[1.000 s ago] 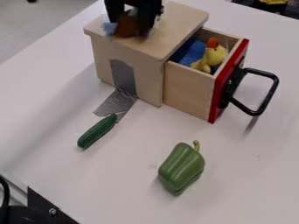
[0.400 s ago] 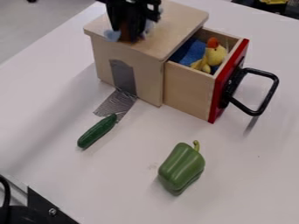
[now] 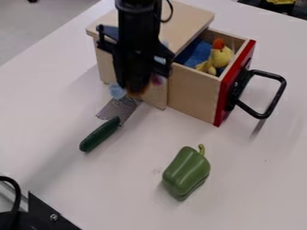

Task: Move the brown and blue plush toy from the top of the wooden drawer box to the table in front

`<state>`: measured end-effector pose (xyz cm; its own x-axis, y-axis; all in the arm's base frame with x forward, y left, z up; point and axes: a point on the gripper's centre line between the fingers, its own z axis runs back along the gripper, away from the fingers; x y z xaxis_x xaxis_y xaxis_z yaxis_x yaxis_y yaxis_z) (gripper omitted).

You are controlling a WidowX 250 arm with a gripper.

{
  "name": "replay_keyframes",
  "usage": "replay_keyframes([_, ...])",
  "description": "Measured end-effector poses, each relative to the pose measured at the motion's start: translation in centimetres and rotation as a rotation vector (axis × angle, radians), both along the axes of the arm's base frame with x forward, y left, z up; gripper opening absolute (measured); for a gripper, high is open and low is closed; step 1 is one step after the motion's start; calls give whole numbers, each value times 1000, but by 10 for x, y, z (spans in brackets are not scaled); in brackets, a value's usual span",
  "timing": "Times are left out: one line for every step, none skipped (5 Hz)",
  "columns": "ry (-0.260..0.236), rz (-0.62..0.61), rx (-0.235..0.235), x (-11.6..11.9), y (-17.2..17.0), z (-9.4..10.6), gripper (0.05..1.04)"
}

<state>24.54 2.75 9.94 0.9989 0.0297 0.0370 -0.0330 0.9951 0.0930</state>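
Note:
The gripper (image 3: 135, 81) hangs in front of the wooden box (image 3: 105, 67), over its front face. It is shut on a small brown, blue and pink thing (image 3: 117, 91), mostly covered by the fingers. Below and left of it, a green cucumber (image 3: 99, 134) lies on the table, its upper end by the silver tape (image 3: 117, 109). A green pepper (image 3: 186, 172) rests further forward and to the right. The box's drawer (image 3: 193, 93) stands open, with a yellow plush toy (image 3: 220, 58) and blue cloth (image 3: 195, 54) inside.
The drawer's red front (image 3: 235, 83) carries a black handle (image 3: 274, 96) that juts out to the right. A black bracket (image 3: 53, 214) and cable sit at the lower left, by the edge of the white table (image 3: 252, 179).
The gripper has come down and forward from above the box top to in front of its face, and the multicoloured thing has moved with it. Cucumber, pepper and drawer stay put.

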Motion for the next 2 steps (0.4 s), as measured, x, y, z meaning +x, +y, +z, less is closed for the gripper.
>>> replay_keyframes([35,-4,-10,-24,-17,-10,115])
replay_keyframes([76,-6,-18,-40,-23,-25,98])
